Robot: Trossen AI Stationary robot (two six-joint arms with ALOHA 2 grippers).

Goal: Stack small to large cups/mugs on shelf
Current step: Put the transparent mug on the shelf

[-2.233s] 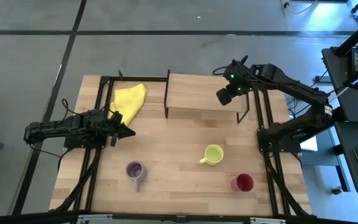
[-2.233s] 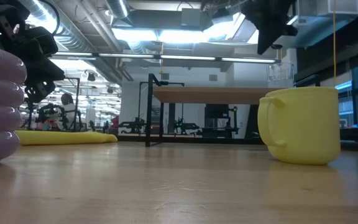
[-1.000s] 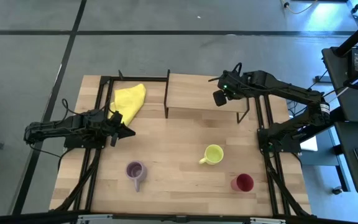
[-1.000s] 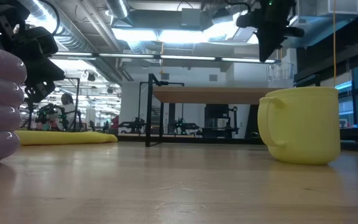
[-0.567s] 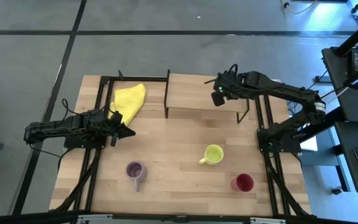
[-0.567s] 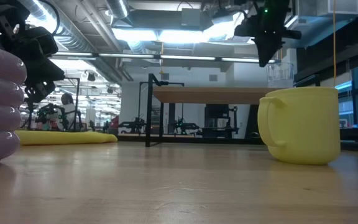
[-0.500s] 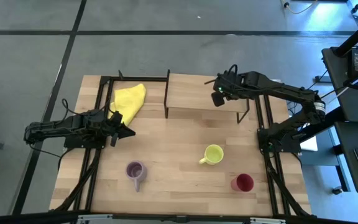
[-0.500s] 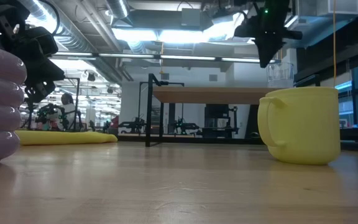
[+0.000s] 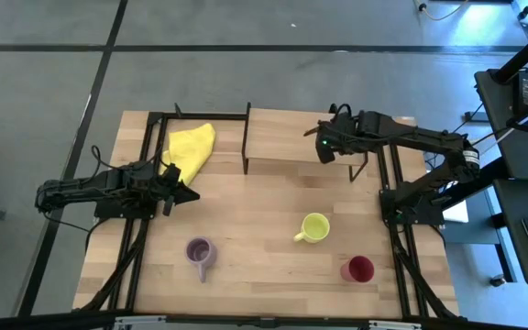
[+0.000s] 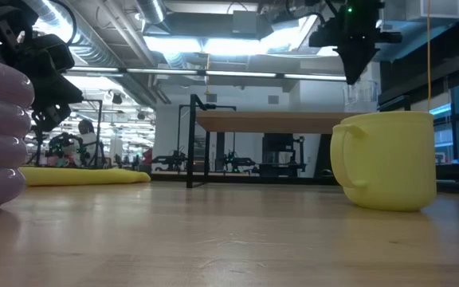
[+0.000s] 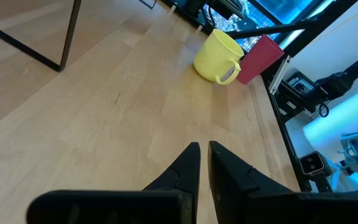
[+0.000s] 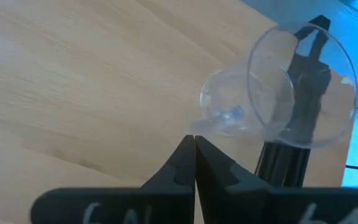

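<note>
A tiny clear glass [image 12: 253,106] stands upright on the light-wood shelf [image 9: 282,137], near its right end; it also shows in the low view [image 10: 359,96]. My right gripper [image 12: 194,142] is shut and empty. It hangs over the shelf just beside and above the glass [image 10: 351,78]. The yellow-green mug [image 9: 314,226], the lilac mug [image 9: 200,251] and the dark red cup [image 9: 358,269] stand on the table's near half. My left gripper [image 9: 193,194] is shut and empty, low over the table's left side.
A yellow cloth [image 9: 191,147] lies at the far left, beside the shelf's left legs. Black frame rails run along the table's left and right sides [image 9: 392,211]. Bare tabletop lies between the shelf and the mugs.
My right gripper has stayed shut and come down a little over the shelf, ending above the clear glass. The glass and the mugs have not moved.
</note>
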